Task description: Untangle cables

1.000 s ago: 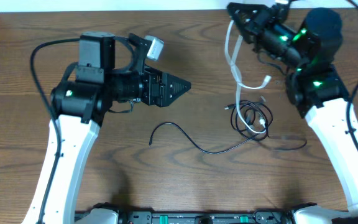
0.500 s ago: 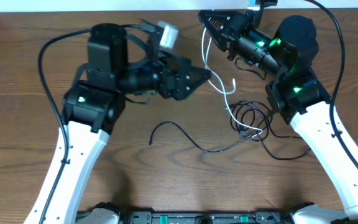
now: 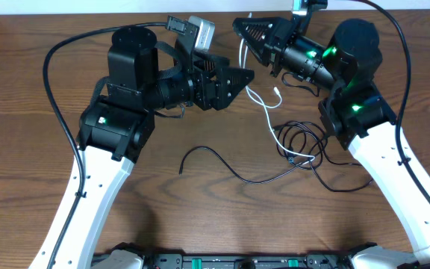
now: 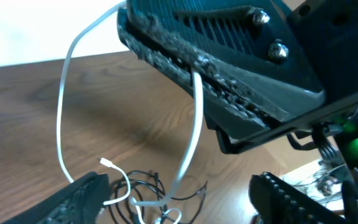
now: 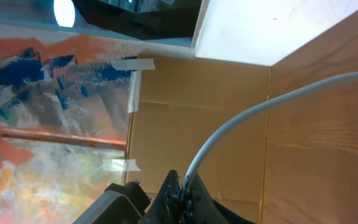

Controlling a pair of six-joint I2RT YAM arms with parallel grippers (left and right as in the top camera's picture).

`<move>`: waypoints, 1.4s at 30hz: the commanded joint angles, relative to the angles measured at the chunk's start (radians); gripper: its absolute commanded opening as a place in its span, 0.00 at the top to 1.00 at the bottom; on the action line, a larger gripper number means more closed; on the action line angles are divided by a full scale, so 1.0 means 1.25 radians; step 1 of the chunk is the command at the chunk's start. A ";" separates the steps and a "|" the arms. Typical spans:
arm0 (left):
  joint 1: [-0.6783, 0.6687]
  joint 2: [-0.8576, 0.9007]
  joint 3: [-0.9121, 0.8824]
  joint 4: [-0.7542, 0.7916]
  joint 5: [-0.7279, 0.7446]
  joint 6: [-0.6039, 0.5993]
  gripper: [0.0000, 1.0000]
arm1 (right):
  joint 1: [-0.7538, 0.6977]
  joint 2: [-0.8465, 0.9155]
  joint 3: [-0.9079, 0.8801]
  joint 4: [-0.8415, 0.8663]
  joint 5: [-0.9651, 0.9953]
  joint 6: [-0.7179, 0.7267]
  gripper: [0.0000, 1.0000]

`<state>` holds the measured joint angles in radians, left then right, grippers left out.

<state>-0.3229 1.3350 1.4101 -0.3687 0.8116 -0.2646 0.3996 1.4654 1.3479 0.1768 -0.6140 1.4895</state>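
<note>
Overhead view shows the right gripper [image 3: 239, 28] lifted above the table [image 3: 88, 239], with its jaws pressed together on the white cable [image 4: 194, 124]. In the left wrist view this cable comes out from between the closed right fingers and hangs down from them in two strands. One strand makes a wide loop to the side, and the other drops almost straight to the tangle under the gripper. The small white plug [image 3: 277, 91] hangs free a little below the right gripper.

The left gripper [image 3: 242, 77] is just beside the right one, tip close to tip. Its two fingers [image 4: 82, 199] stand wide apart and hold nothing. The straight strand of the white cable passes in front of the gap between them; I cannot tell if it touches them.

The black cables [image 3: 298, 140] lie on the table in small loops, below both grippers and nearer to the right arm. One black cable end [image 3: 183, 168] reaches far out under the left arm.
</note>
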 commanded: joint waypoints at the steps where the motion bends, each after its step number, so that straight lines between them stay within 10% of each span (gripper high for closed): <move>1: -0.003 0.003 0.005 0.004 -0.016 0.000 0.29 | 0.006 -0.005 0.006 0.016 -0.025 0.033 0.98; 30: -0.003 0.003 0.005 0.024 0.084 0.000 0.91 | 0.006 -0.005 0.006 0.020 -0.059 0.035 0.99; 37: -0.002 0.003 0.005 0.025 0.077 -0.023 0.93 | -0.012 -0.005 0.006 0.020 -0.050 -0.007 0.98; 42: 0.008 -0.014 0.005 0.119 0.065 -0.191 0.93 | -0.102 -0.005 0.006 -0.087 -0.063 -0.119 0.50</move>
<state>-0.3233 1.3350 1.4101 -0.2855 0.8917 -0.3511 0.3504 1.4651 1.3495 0.1471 -0.6834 1.4445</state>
